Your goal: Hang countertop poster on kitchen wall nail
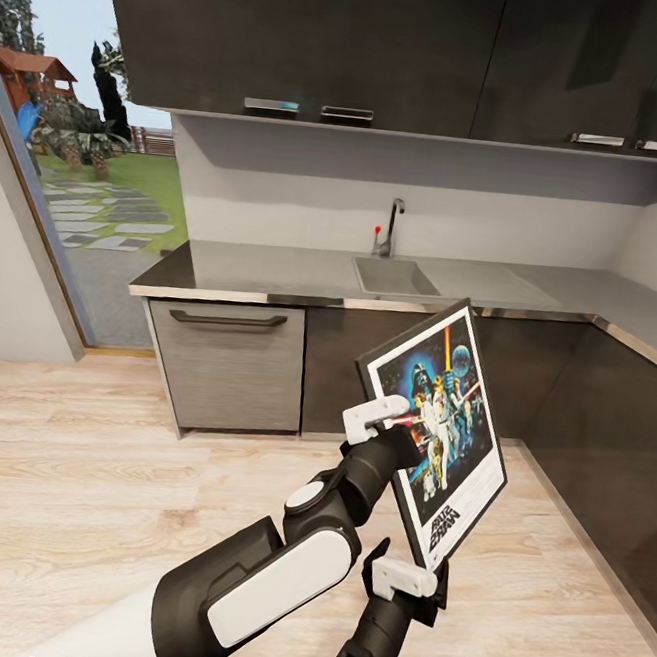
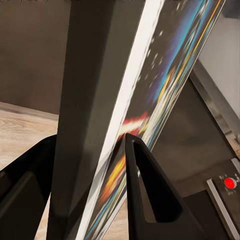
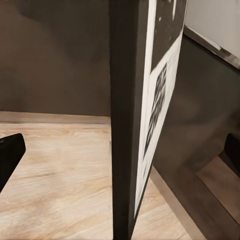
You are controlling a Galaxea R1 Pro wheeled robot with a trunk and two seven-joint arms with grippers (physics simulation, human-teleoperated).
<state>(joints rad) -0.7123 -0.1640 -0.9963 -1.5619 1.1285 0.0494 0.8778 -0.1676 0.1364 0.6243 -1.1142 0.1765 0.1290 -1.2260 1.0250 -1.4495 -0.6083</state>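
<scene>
The kitchen countertop, a glossy grey L-shaped slab, runs across the middle of the head view and turns down the right edge. A sunken sink basin sits at its centre (chrome tap behind). Pale wood floor fills the lower frame.

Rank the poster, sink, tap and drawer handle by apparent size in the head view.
1. Poster, though it is nearest the camera.
2. Sink and drawer handle, too close to rank.
3. Tap, smallest.
</scene>
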